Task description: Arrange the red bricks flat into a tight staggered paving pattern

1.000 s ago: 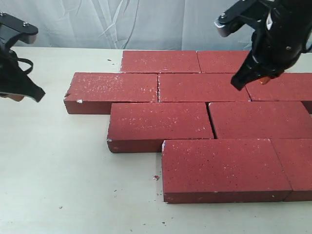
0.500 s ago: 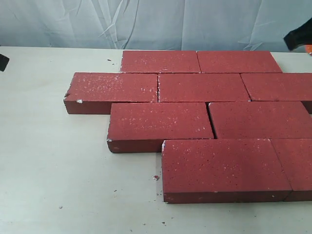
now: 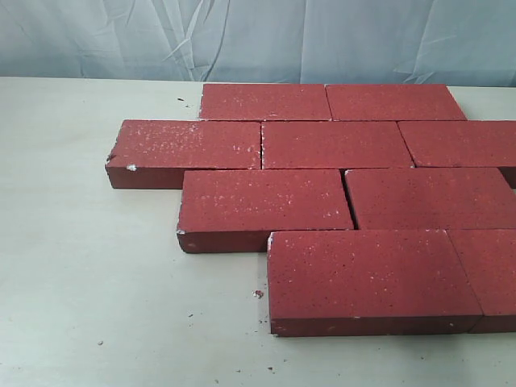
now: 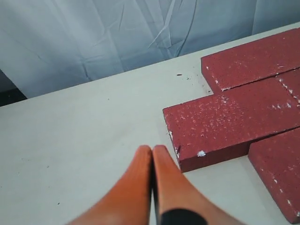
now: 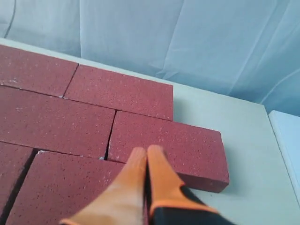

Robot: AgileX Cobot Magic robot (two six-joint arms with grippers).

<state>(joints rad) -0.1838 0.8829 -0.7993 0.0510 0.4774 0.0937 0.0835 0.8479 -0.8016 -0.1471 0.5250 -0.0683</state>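
Note:
Several dark-red bricks (image 3: 334,145) lie flat on the pale table (image 3: 81,266) in four offset rows, edges close together. The nearest brick (image 3: 367,278) sits at the front right. Neither gripper shows in the exterior view. In the left wrist view my left gripper (image 4: 152,150) is shut and empty, its orange fingertips over bare table just beside the chipped corner of a brick (image 4: 220,126). In the right wrist view my right gripper (image 5: 146,151) is shut and empty, hovering over the bricks near the joint beside the end brick (image 5: 173,145).
A pale blue cloth (image 3: 258,36) hangs behind the table. Small crumbs (image 3: 258,294) lie on the table in front of the bricks. A white edge (image 5: 288,140) shows beyond the table in the right wrist view.
Both arms have drawn back out of the exterior view, the left off to the left and the right off to the right. The bricks have not moved.

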